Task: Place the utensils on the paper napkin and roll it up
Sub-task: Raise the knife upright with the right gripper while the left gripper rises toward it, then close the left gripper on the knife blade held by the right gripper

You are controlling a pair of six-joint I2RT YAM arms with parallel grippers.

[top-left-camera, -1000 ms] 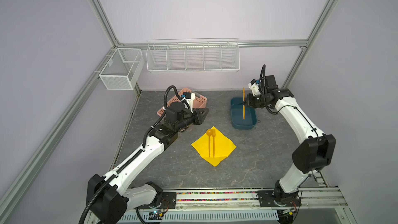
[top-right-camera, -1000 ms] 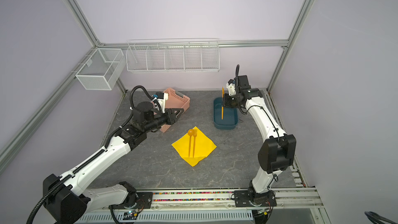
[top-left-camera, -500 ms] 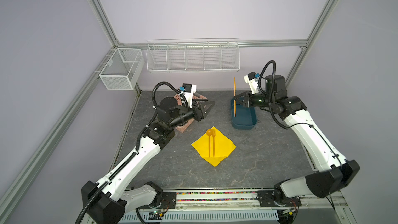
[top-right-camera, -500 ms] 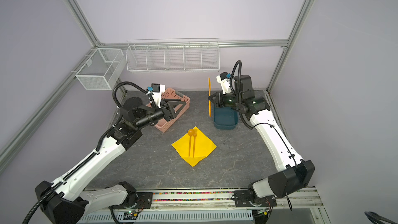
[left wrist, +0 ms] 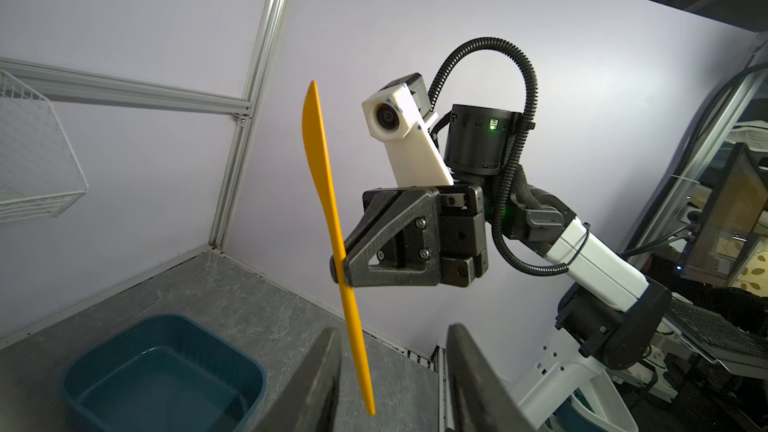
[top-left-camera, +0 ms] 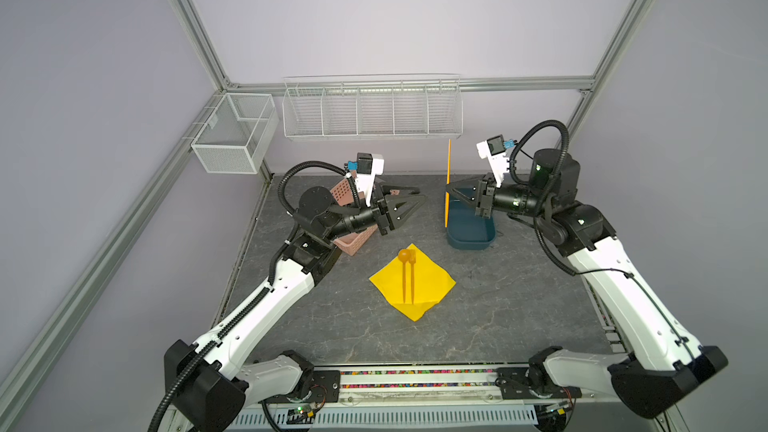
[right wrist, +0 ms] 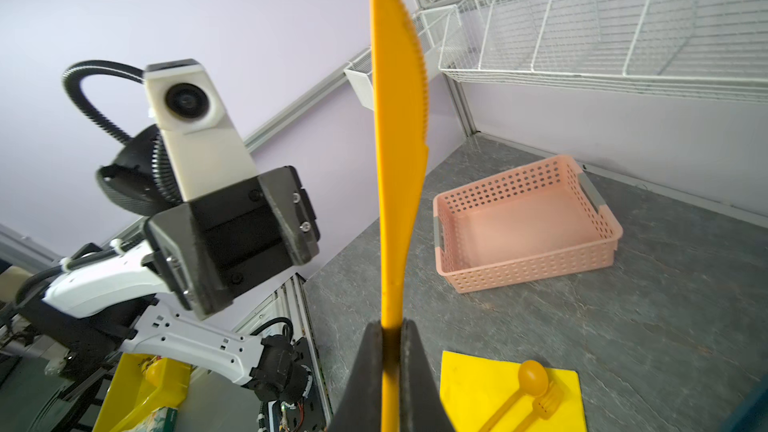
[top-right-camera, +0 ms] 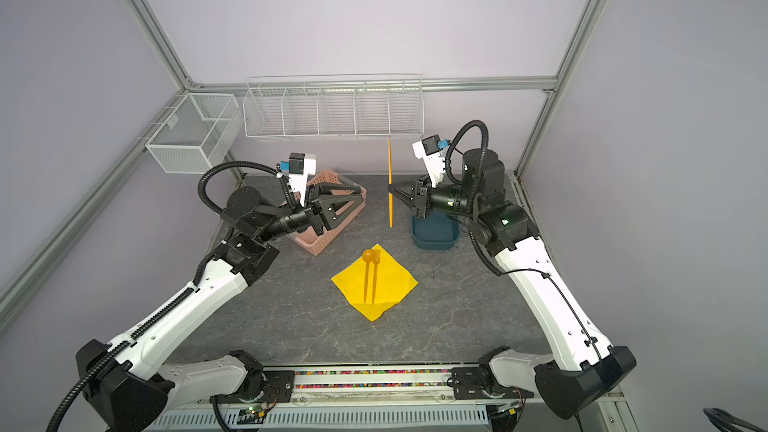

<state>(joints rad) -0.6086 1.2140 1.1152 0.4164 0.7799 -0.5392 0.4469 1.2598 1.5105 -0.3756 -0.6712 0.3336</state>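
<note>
— Where does everything lie?
— I've the napkin [top-left-camera: 432, 284] in the middle of the table [top-left-camera: 519, 305], with the spoon [top-left-camera: 403, 276] and fork [top-left-camera: 413, 284] side by side on it, spoon left. The basket [top-left-camera: 353, 243] is behind-left and the tub [top-left-camera: 469, 243] behind-right.
— The knife [top-left-camera: 448, 160]?
— Upright in my right gripper [top-left-camera: 449, 192], over the tub's left rim, I think. The left gripper [top-left-camera: 420, 195] faces it, apart.

The space is enclosed by pale lilac walls [top-left-camera: 395, 14], joined at the corners by bare aluminium posts [top-left-camera: 190, 22]. A horizontal aluminium rail [top-left-camera: 519, 84] is run along the back wall. A dark grey, marble-veined worktop [top-left-camera: 498, 313] is laid as the floor. A long white wire rack [top-left-camera: 372, 112], divided into five bays, is hung above the worktop's far edge. A white mesh box [top-left-camera: 235, 135] is fixed near its far left corner. Soft, even light is cast throughout, and only faint shadows are seen.
</note>
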